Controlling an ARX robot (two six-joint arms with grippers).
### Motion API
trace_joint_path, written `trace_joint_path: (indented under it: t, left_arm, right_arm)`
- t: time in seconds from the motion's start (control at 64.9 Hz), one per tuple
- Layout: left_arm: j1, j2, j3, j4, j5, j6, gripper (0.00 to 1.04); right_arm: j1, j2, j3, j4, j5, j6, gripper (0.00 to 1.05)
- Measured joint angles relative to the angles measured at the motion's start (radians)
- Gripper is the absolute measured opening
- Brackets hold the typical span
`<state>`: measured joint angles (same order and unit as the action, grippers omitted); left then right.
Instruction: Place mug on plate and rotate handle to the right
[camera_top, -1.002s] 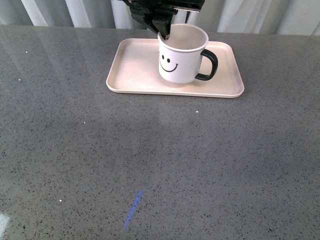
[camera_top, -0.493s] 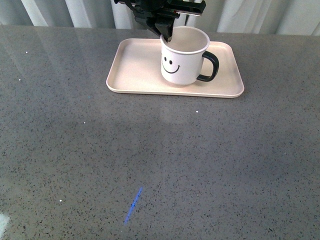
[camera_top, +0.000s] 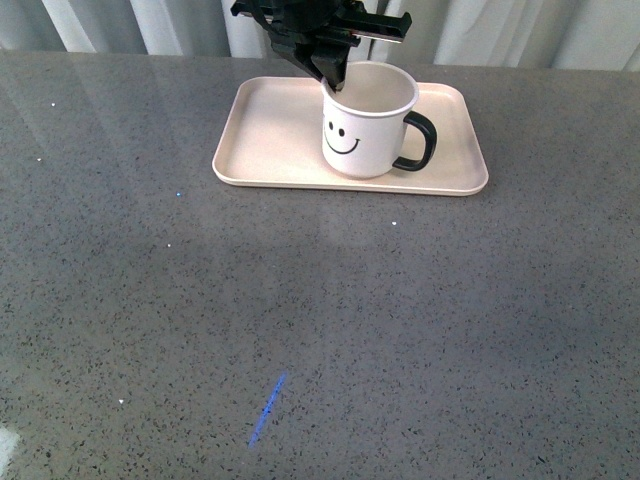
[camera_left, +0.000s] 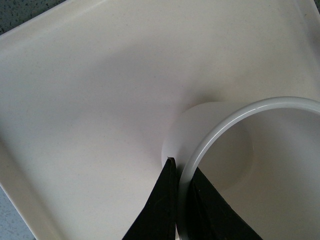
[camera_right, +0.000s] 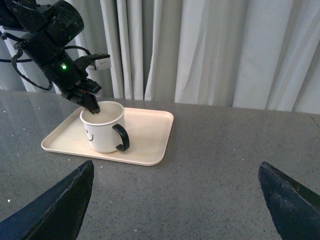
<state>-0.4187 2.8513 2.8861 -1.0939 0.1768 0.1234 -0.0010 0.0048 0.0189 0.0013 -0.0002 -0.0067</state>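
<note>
While the left gripper (camera_top: 334, 78) is clamped on the far-left edge of the mug's rim, one finger inside the cup and one outside as the left wrist view shows, I'd say the job now is to finish gently rather than to move much. The mug (camera_top: 366, 130) stands upright in the middle-right part of the plate (camera_top: 268, 135), at the upper centre of the front view, with its handle (camera_top: 421, 141) already pointing to the frame's right and slightly toward the camera. If any twist is left, it looks small. It should turn about the cup's own axis with the base flat, so the mug doesn't skid toward the plate's low edge. Then the fingers should open fully before rising straight up, or the inner one could catch the rim. The right gripper (camera_right: 175, 167) hangs spread open over the grey table (camera_top: 300, 320), well apart from it all.
</note>
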Motion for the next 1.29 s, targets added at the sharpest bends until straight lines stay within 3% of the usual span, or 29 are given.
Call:
trace_joint_path:
  t: [1.11,1.295]
  left_arm:
    - [-0.005,0.016,0.001,0.008,-0.009,0.003,0.02]
    - [-0.005,0.016,0.001,0.019,0.003,0.003,0.39]
  right_arm:
    - [0.000,0.000,0.000,0.000,0.000,0.000,0.96]
    - [0.000,0.000,0.000,0.000,0.000,0.000,0.96]
